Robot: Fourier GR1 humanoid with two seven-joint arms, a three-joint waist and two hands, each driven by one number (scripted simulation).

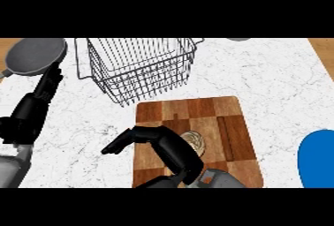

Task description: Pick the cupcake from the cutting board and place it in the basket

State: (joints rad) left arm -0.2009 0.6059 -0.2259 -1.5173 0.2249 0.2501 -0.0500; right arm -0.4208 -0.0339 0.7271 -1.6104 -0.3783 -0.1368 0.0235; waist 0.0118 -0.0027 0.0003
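The cupcake (196,142), pale with a swirled top, sits on the wooden cutting board (225,119) near its middle. My right hand (171,149) hangs over the board just left of the cupcake and covers its left side. The fingers (123,143) bend loosely down past the board's left edge with nothing in them, so the hand is open. The wire basket (140,66) stands behind the board, tilted, with nothing inside. My left hand (31,112) rests open at the left edge, fingers up.
A grey pan (36,55) lies at the back left, right by my left hand's fingertips. A blue plate (320,159) shows at the right edge. A small grey object (239,39) peeks in at the back.
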